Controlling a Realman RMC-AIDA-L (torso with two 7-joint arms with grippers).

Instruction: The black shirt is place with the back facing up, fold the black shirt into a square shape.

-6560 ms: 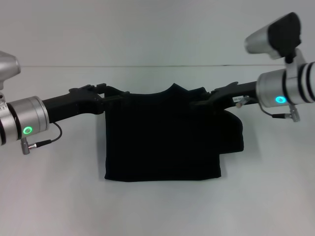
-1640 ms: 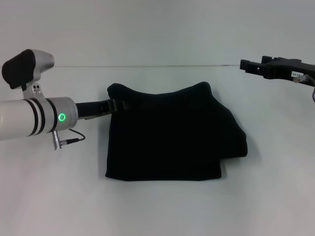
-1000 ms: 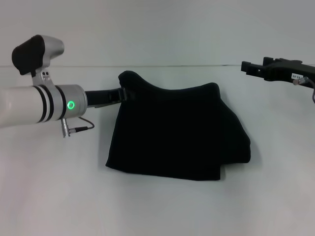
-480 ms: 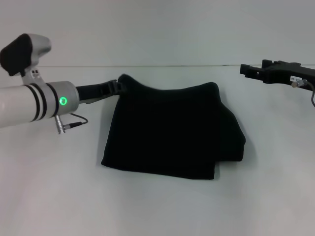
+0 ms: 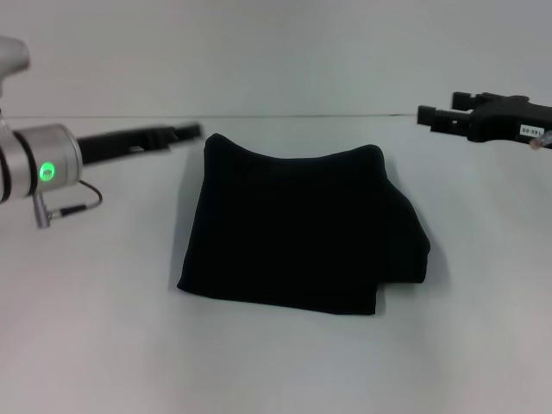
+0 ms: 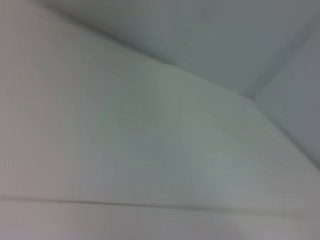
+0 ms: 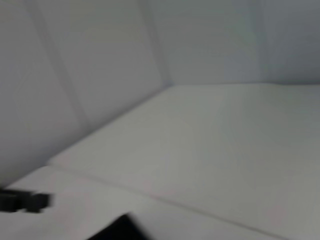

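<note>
Shirt and end effectors, head view. The black shirt (image 5: 297,233) lies folded at the centre of the white desk (image 5: 276,362), a compact dark block with a dipped far edge and a thicker bulge of layers at its 3 o'clock side; its longer axis appears to run roughly from 9 to 3 o'clock, tilted slightly so the near edge slopes toward 4 o'clock.

The left end effector (image 5: 185,132) hangs at about 10 o'clock from the shirt's centre, just beside the far-left corner and apart from the fabric, holding nothing; motion blur hides its jaw spacing, so open or closed cannot be told. The right end effector (image 5: 424,116) sits at about 2 o'clock, well apart from the cloth and above the desk's far edge, also empty; its jaws are wide open.

In the right wrist view a dark corner of the shirt (image 7: 117,229) shows at the picture's lower edge, with the tip of the left end effector (image 7: 25,201) farther off. The left wrist view shows only pale surfaces.

Judgement: the left arm is the nearer one. The outline is close to square except for the 3 o'clock bulge, which lies on the right arm's side, so any tidying there would likely suit that arm.
</note>
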